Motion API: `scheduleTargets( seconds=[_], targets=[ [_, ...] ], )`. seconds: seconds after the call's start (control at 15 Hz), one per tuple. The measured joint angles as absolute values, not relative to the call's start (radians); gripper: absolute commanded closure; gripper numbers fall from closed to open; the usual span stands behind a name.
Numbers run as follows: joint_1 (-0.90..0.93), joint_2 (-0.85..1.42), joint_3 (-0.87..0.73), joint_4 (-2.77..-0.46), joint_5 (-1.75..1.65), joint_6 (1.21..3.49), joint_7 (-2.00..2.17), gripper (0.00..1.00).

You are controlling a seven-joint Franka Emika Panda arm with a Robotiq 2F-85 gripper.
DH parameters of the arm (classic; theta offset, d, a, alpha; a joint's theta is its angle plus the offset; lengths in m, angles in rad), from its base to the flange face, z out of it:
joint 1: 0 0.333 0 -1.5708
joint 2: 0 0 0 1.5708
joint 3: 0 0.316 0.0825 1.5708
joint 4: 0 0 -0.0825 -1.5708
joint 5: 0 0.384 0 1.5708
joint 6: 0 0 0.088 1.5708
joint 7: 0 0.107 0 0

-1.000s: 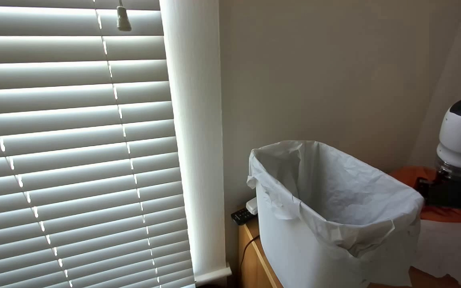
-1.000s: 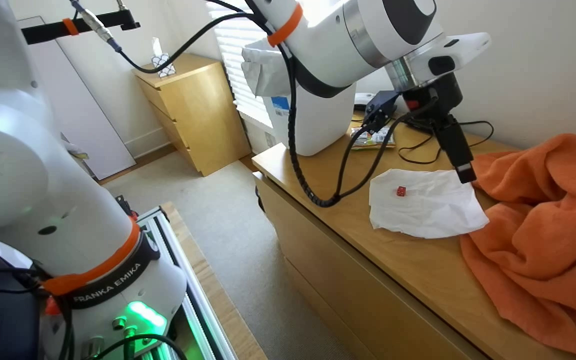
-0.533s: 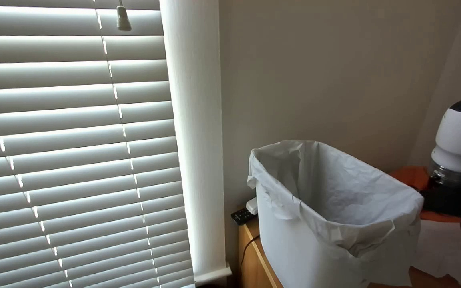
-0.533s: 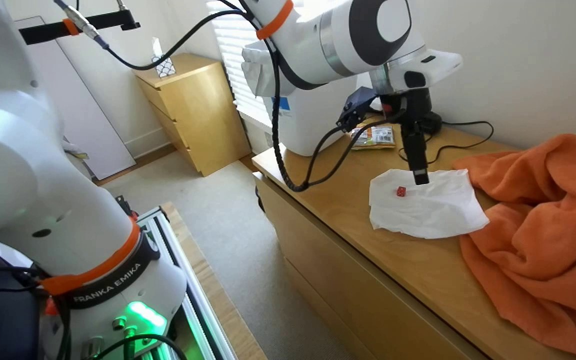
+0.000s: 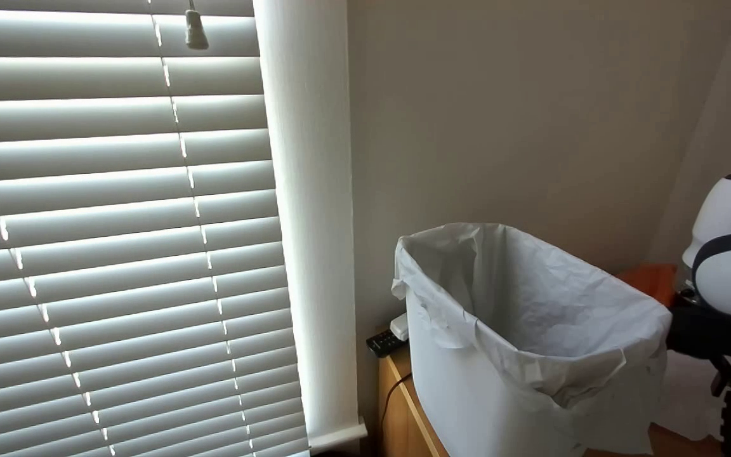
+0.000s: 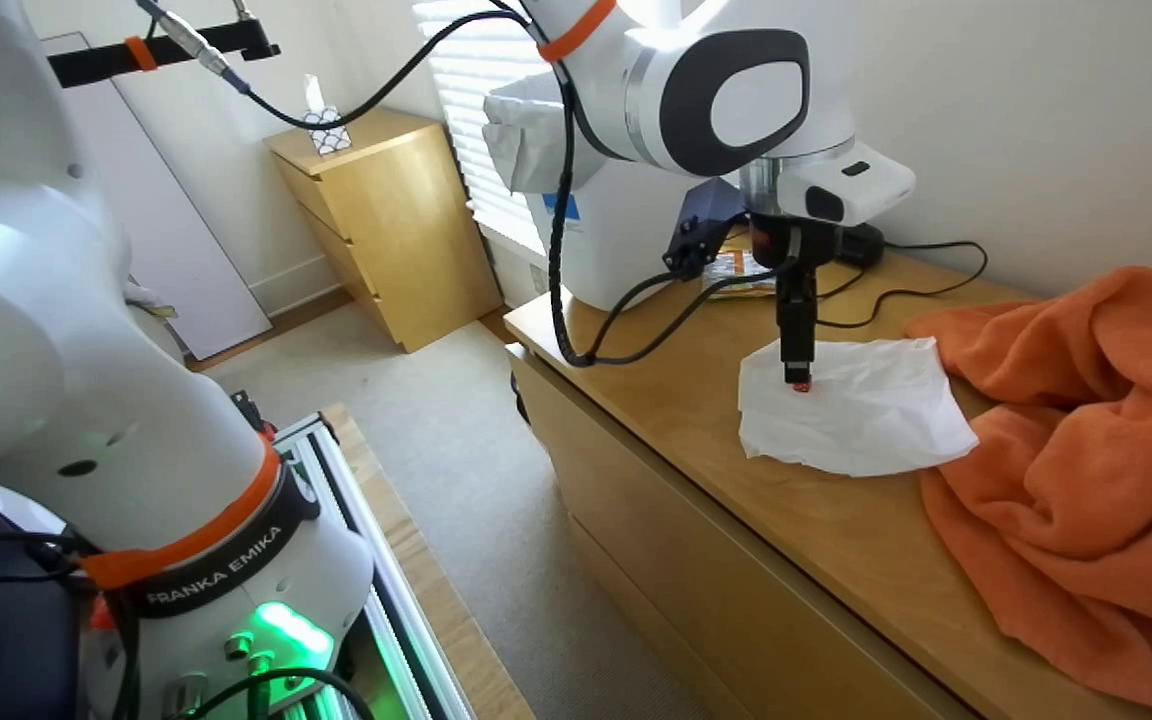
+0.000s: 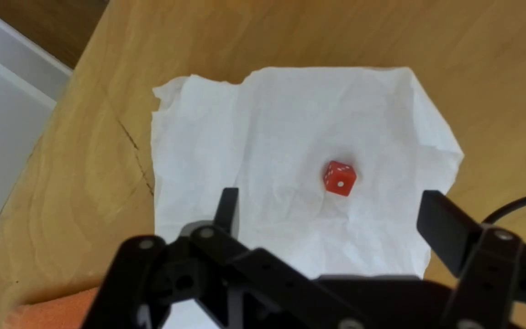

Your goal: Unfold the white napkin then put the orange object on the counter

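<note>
The white napkin (image 6: 866, 425) lies mostly flat on the wooden counter (image 6: 706, 430). It also fills the middle of the wrist view (image 7: 281, 123), with its right corner folded over. A small red die (image 7: 339, 179) with white dots rests on it. In an exterior view the die (image 6: 802, 387) is partly covered by my fingertip. My gripper (image 7: 330, 201) is wide open and empty, pointing down over the napkin. The die shows between its fingers, slightly beyond the tips. In an exterior view the fingertips (image 6: 797, 374) are at the die; the exact height gap cannot be told.
A crumpled orange cloth (image 6: 1086, 450) touches the napkin's right side. A white lined bin (image 5: 499, 393) stands on the counter and hides part of the napkin (image 5: 689, 400). A snack packet (image 6: 736, 268) and a black cable (image 6: 946, 285) lie near the wall.
In an exterior view my gripper has moved left from the napkin's far right edge to the die, turned from tilted to upright, and lowered. Napkin and die have not moved.
</note>
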State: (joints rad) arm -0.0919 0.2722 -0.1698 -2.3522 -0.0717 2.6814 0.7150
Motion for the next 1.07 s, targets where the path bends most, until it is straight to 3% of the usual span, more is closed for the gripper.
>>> scheduleTargets(
  seconds=[0.2, 0.6, 0.87, 0.93, 1.0, 1.07],
  targets=[
    [-0.092, 0.29, -0.17, -2.344, -0.001, 2.671, 0.646, 0.15],
    [-0.092, 0.331, -0.171, -2.313, 0.046, 2.667, 0.592, 0.22],
    [-0.091, 0.362, -0.171, -2.282, 0.06, 2.667, 0.571, 0.36],
    [-0.091, 0.369, -0.171, -2.274, 0.064, 2.667, 0.566, 0.36],
    [-0.091, 0.377, -0.171, -2.266, 0.068, 2.667, 0.561, 0.43],
    [-0.091, 0.384, -0.171, -2.258, 0.07, 2.667, 0.558, 0.42]
  ],
)
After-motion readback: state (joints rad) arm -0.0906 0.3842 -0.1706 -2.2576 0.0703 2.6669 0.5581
